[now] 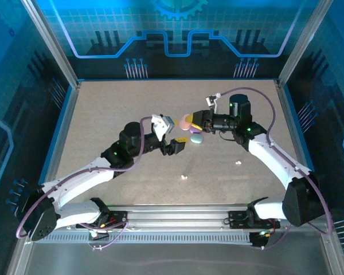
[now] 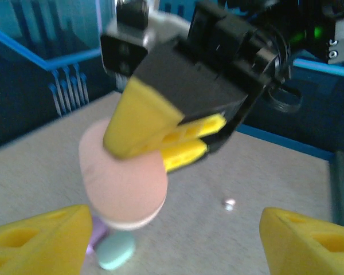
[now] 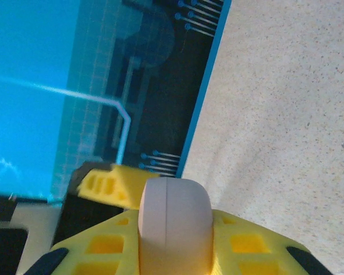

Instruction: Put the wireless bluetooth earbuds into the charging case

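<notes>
At mid-table [image 1: 103, 120], the right gripper [image 1: 192, 121] is clamped on a pink pebble-shaped case [image 1: 185, 122]. In the right wrist view, yellow fingers [image 3: 246, 246] press both flanks of it. The left gripper [image 1: 178, 144] sits just beside it, jaws spread wide, holding nothing. A teal case [image 1: 196, 138] lies on the table close by the pink one. Two tiny pale earbuds lie loose on the surface. The first earbud [image 1: 184, 177] is nearer the bases than the left gripper, and the second earbud [image 1: 238, 162] is beside the right arm. Both are apart from the cases.
</notes>
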`<state>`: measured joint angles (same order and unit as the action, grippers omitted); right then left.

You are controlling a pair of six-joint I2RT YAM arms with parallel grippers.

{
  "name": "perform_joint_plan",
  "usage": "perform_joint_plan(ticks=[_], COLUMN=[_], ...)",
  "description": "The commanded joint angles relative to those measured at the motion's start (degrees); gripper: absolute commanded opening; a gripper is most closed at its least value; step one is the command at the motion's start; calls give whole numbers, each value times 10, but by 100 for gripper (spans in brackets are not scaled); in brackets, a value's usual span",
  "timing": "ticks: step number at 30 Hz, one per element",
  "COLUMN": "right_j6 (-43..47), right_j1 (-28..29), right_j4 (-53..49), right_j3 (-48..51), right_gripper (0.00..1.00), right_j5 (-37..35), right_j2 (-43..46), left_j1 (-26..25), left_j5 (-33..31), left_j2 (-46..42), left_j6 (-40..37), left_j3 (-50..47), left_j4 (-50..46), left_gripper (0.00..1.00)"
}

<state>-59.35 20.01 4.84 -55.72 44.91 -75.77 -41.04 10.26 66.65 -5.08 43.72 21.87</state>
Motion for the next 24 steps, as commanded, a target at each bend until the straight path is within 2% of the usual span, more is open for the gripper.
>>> perform_joint_plan(ticks=[1, 6, 9, 15, 18, 22, 24], right_j6=[-86, -93, -88, -89, -81, -75, -72], right_j1=[20, 27, 27, 27, 27, 27, 26], right_j4=[96, 103, 103, 136, 126, 123, 123], right_j3=[5, 21, 26, 36, 30, 30, 28], right_gripper=[16, 16, 16, 16, 16, 16, 17], right_j5=[-42, -61, -66, -63, -54, -46, -40], right_j2=[19, 34, 41, 48, 50, 54, 56], left_j1=[-17, -31, -35, -36, -36, -36, -35], left_j5=[-103, -145, -185, -185, -165, -144, -142], left_j2=[12, 33, 44, 54, 59, 67, 70], left_j6=[-80, -97, -77, -51, -48, -40, -38], left_j3=[-8, 7, 13, 11, 18, 24, 29], left_j4=[88, 83, 89, 123, 119, 128, 123], left_gripper=[78, 78, 78, 78, 71, 53, 50])
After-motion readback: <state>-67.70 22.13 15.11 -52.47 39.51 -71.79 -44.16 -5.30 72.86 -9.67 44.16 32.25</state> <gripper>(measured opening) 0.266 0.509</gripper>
